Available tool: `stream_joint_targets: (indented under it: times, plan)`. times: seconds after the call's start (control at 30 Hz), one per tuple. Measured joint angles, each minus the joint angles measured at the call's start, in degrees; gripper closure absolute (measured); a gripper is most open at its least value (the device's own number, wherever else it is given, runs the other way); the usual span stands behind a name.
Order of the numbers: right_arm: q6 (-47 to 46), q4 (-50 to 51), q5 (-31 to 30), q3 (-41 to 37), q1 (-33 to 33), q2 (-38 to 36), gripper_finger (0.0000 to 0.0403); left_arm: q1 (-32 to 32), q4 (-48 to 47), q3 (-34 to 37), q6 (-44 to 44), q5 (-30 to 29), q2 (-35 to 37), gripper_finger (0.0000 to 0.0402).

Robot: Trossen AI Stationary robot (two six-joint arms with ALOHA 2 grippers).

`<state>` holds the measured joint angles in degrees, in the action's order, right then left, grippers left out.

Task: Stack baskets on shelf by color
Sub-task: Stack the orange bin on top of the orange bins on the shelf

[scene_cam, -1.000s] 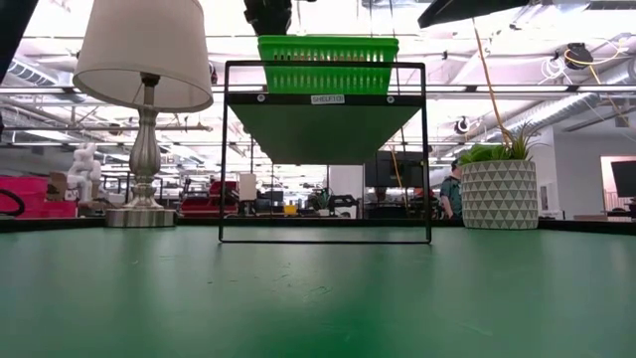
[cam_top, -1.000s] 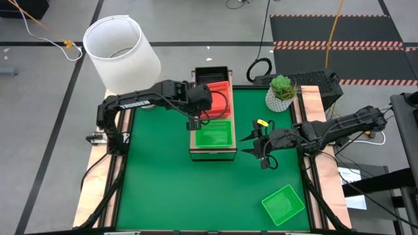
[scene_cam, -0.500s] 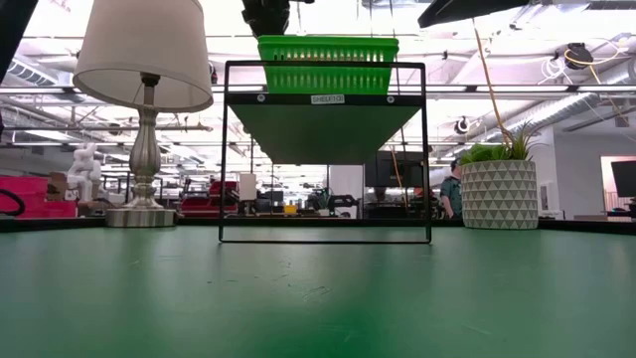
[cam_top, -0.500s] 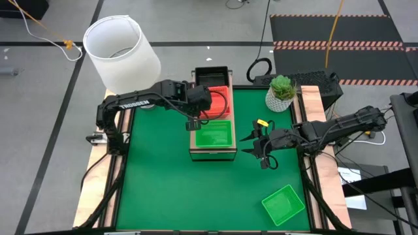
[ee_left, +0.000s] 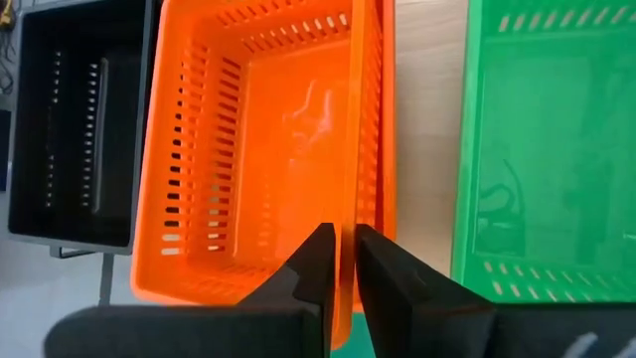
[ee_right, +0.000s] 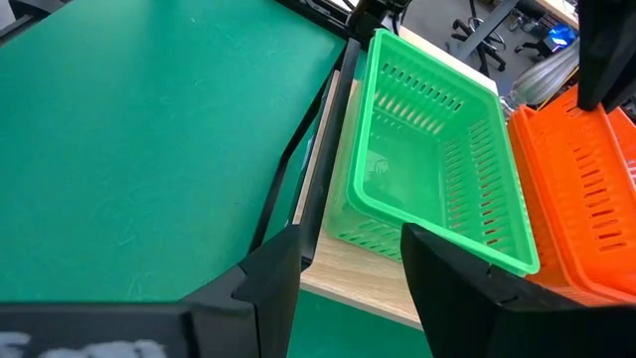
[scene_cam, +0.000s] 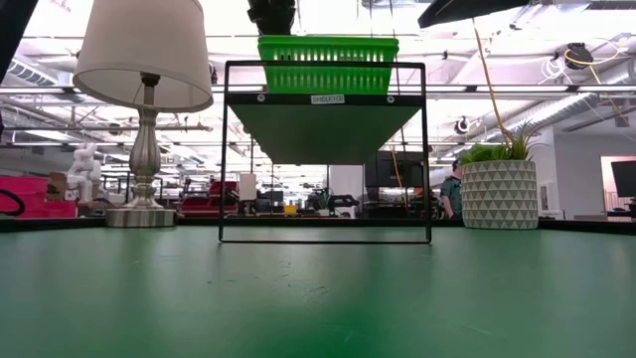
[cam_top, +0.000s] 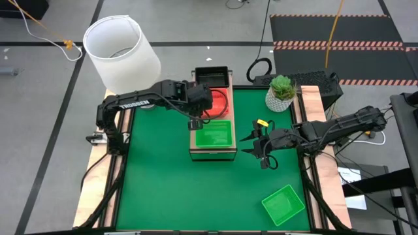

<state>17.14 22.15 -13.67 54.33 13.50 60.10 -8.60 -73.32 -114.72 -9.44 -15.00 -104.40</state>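
From above: my left gripper (cam_top: pixel 194 122) is over the middle of the shelf (cam_top: pixel 213 154), which stands at the centre of the table's far edge, and it pinches the side wall of the orange-red basket (cam_top: pixel 221 99) there. A black basket (cam_top: pixel 211 76) fills the shelf's far end and a green basket its near end. One more loose green basket (cam_top: pixel 283 203) lies tilted near the table's (cam_top: pixel 157 189) near right corner. My right gripper (cam_top: pixel 260 149) hovers over the cloth just right of the shelf, fingers spread and holding nothing. A white lamp (cam_top: pixel 122 46) stands at the far left corner, a potted plant (cam_top: pixel 282 92) at the far right.

From table height: the shelf (scene_cam: pixel 325 99) rides on a thin black frame, the green basket on top at its near end. The lamp (scene_cam: pixel 144 60) stands left, the potted plant (scene_cam: pixel 501 189) right. A person is dimly visible in the room behind.

Left wrist: my left gripper (ee_left: pixel 342 267) is clamped on the thin wall of the orange-red basket (ee_left: pixel 263 149), one finger either side. The black basket (ee_left: pixel 79 124) sits beside it, the green basket on the other side, bare wood between.

Right wrist: my right gripper (ee_right: pixel 348 259) is parted and empty, facing the green basket on the shelf (ee_right: pixel 363 283), with the orange-red basket (ee_right: pixel 586 199) just beyond.
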Motion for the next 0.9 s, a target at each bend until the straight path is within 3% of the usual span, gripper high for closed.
stream_joint_targets:
  times: [0.4,0.7,0.9]
  plan:
    - [-0.1,0.0,0.0,0.0,0.0,0.0,0.0234,0.0,1.3,0.0,-0.4,0.0,0.0,0.0352]
    - [-0.1,0.6,0.0,0.0,0.0,0.0,0.0234,0.1,3.1,0.0,-0.3,-0.5,0.6,0.0302]
    - [-0.2,1.2,0.2,0.0,0.0,0.0,0.0234,0.1,2.0,0.1,1.6,-0.5,1.3,0.0304]
